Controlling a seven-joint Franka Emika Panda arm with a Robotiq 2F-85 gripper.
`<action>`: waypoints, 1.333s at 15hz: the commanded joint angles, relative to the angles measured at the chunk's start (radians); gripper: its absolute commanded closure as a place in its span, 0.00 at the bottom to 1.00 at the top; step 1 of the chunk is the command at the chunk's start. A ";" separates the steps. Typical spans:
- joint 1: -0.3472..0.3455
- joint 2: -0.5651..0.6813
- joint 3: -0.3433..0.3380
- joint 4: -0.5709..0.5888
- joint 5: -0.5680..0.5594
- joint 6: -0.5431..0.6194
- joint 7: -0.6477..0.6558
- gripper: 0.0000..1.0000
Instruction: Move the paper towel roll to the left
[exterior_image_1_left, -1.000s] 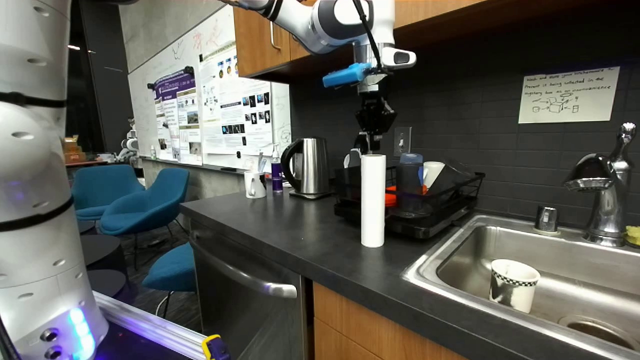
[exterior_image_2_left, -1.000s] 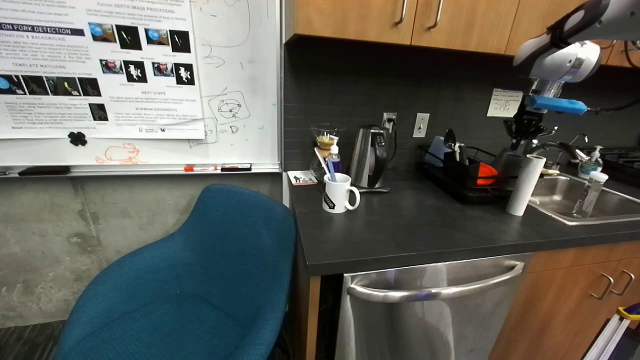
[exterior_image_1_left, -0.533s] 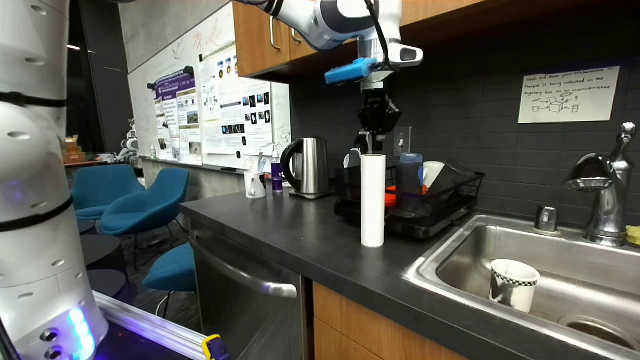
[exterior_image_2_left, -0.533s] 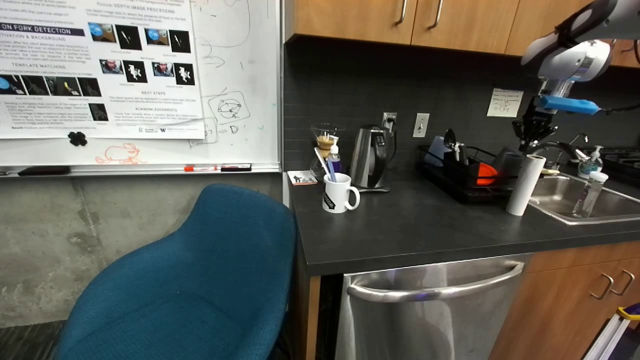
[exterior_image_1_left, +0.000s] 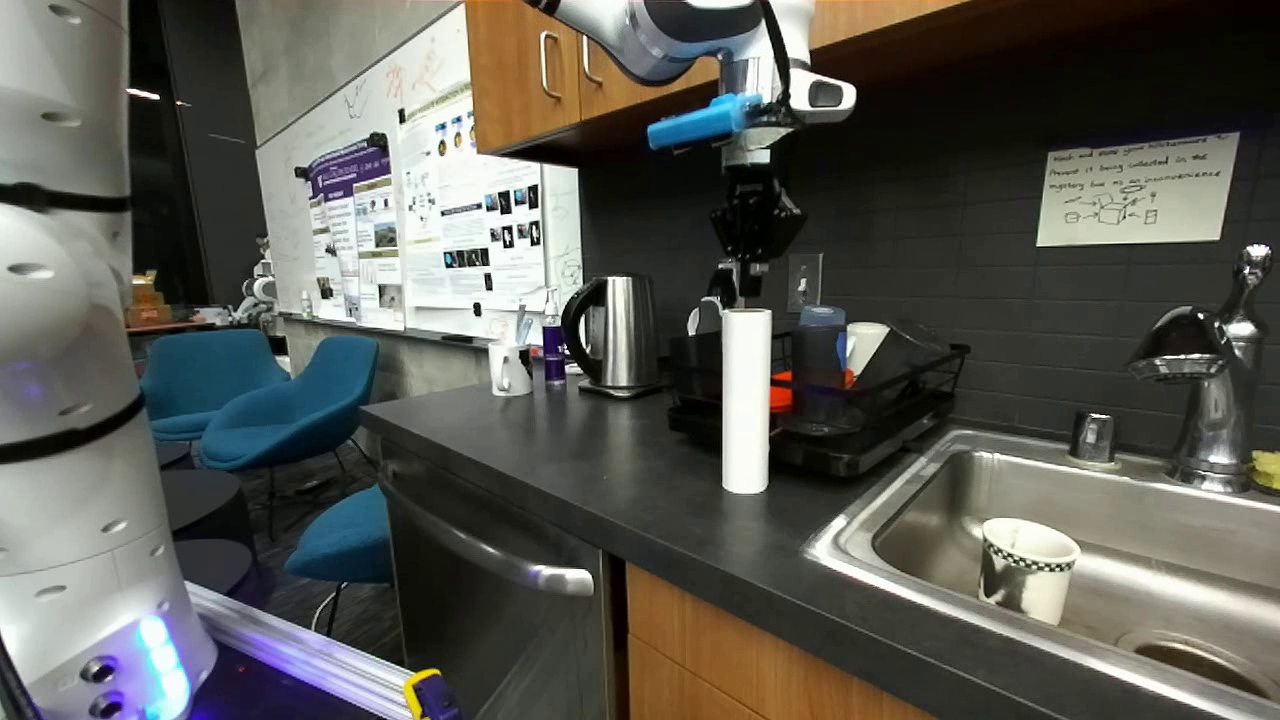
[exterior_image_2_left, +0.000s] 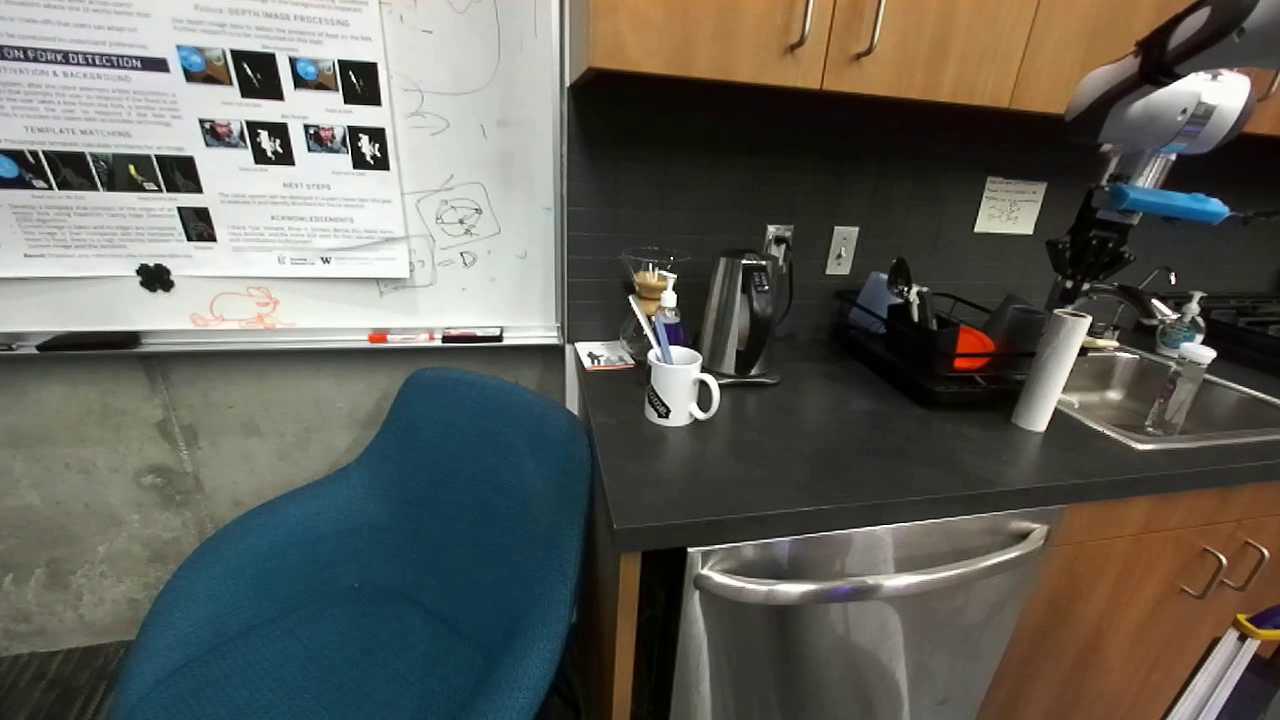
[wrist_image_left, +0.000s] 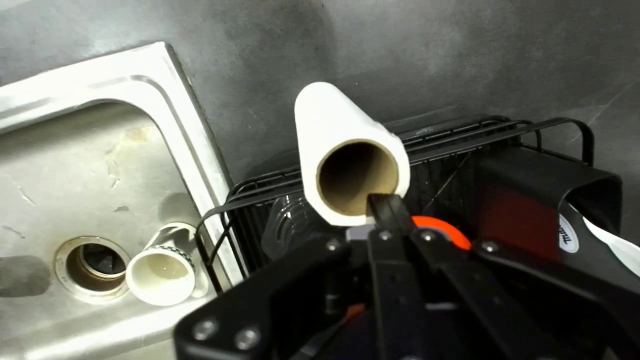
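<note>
The paper towel roll (exterior_image_1_left: 747, 400) is a tall white cylinder standing upright on the dark counter, between the dish rack and the sink corner. It also shows in an exterior view (exterior_image_2_left: 1052, 370) and from above in the wrist view (wrist_image_left: 330, 117), its brown hollow core facing the camera. My gripper (exterior_image_1_left: 740, 287) points down close to the roll's top, seen also in an exterior view (exterior_image_2_left: 1066, 292). In the wrist view my fingertips (wrist_image_left: 384, 201) are together and overlap the near rim of the roll's opening. Nothing shows between them. Whether they touch the rim cannot be told.
A black dish rack (exterior_image_1_left: 840, 460) with dishes stands beside and behind the roll. The steel sink (exterior_image_1_left: 850, 535) holds a white cup (exterior_image_1_left: 1028, 570). A steel kettle (exterior_image_1_left: 628, 330) and a white mug (exterior_image_2_left: 680, 385) stand farther along the counter (exterior_image_2_left: 800, 460). Wooden cabinets (exterior_image_2_left: 930, 50) hang above.
My gripper has moved to the right in one exterior view, over the roll's top, and the wrist has risen slightly. The roll and the other things have not moved.
</note>
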 joint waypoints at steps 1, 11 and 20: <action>-0.004 -0.047 -0.003 -0.026 -0.010 -0.030 -0.048 1.00; 0.028 -0.051 0.011 -0.065 -0.071 -0.027 -0.036 1.00; 0.022 -0.032 0.003 -0.049 -0.061 -0.019 -0.005 1.00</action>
